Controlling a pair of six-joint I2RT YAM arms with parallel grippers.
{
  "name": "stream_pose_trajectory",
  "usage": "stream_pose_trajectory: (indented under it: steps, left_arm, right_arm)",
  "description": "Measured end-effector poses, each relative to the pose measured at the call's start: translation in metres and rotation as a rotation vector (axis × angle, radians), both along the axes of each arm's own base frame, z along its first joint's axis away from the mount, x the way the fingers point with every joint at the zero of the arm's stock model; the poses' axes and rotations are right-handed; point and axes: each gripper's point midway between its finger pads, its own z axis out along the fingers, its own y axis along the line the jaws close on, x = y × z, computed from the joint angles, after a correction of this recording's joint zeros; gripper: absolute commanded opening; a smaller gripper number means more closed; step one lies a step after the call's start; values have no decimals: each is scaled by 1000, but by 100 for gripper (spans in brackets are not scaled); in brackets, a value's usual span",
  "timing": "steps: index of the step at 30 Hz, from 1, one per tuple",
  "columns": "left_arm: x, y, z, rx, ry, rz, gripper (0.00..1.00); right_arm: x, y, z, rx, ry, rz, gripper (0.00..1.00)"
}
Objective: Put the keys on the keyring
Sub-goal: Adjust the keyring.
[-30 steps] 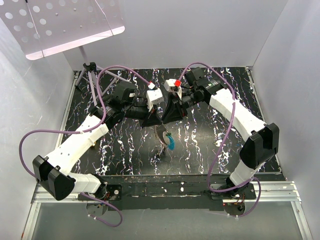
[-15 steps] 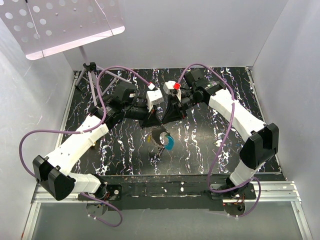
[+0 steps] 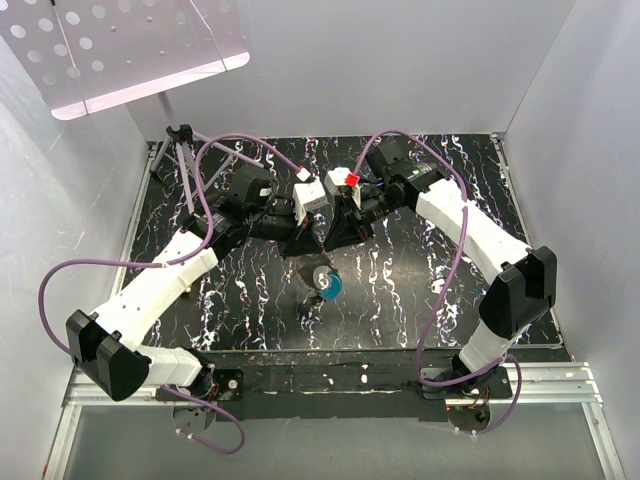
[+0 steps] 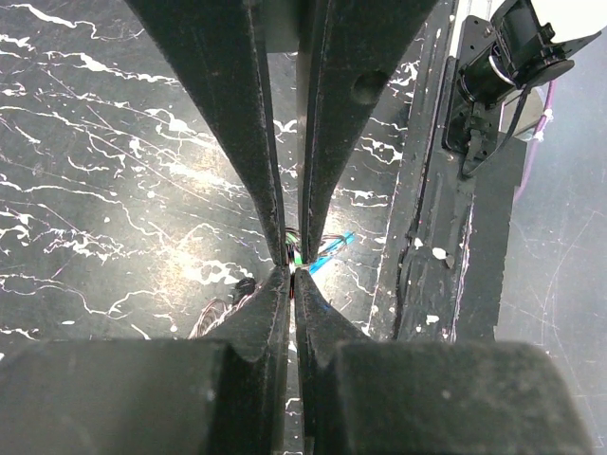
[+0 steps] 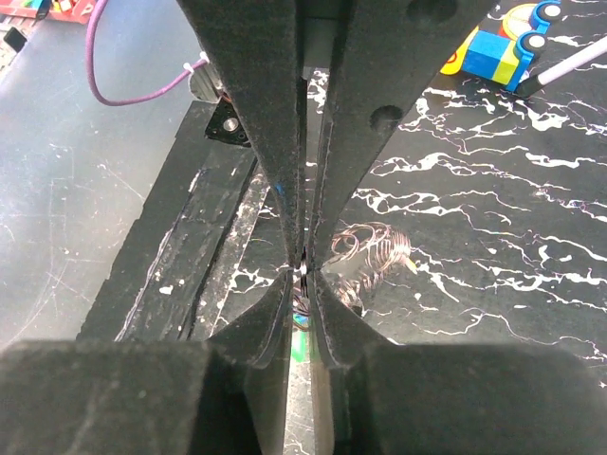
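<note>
black, white-veined table mat (image 3: 420, 290) fills the middle of the top view. the white left arm (image 3: 160, 280) reaches in from the lower left and the right arm (image 3: 470, 225) from the lower right, meeting nose to nose at centre frame. a small tripod (image 3: 178, 150) stands at the mat's upper left corner. the left gripper (image 3: 311, 252) is clenched tight, fingertips (image 4: 275, 248) pressed together; what they nip is too small to tell. the right gripper (image 3: 326, 250) shows only a narrow slit between its jaws in its wrist view, and i cannot tell whether it grasps anything. just below both tips, at centre frame, are the keys (image 3: 332, 287), one teal-blue head showing, right against the grey keyring (image 3: 318, 275).
</note>
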Motion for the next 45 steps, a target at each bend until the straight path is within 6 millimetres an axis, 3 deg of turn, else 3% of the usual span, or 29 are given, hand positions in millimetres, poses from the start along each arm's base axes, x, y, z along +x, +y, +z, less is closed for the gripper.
stream_pose_trajectory:
  steps: [5, 7, 16, 20, 23, 26, 32, 38, 45]
  left_arm:
    - [-1, 0, -2, 3, 12, 1, 0]
    - [-2, 1, -3, 4, 15, 2, 0]
    - [-4, -1, -6, -7, 35, -4, 1]
    - [-5, -2, -9, -28, 41, 3, 18]
    - [-6, -4, -10, -60, 39, 16, 43]
    - [-5, -2, -8, -103, 28, 41, 54]
    - [-5, 11, 4, -225, -48, 142, 64]
    - [-10, 27, 13, -376, -152, 228, 65]
    - [8, 27, 0, -499, -106, 318, 62]
  right_arm:
    - [0, 1, -2, -8, -19, 3, 9]
    - [-1, 1, -3, -11, -20, 4, 1]
    - [-4, -1, -4, -28, 4, -1, 1]
    - [-7, -3, -7, -41, 33, -25, 1]
    - [-11, -5, -10, -50, 70, -43, 1]
    - [-9, -6, -13, -59, 112, -74, 1]
    - [6, -7, -12, -46, 181, -135, 1]
    - [16, -7, -12, -35, 260, -183, 1]
    - [22, -3, -6, -4, 326, -199, 1]
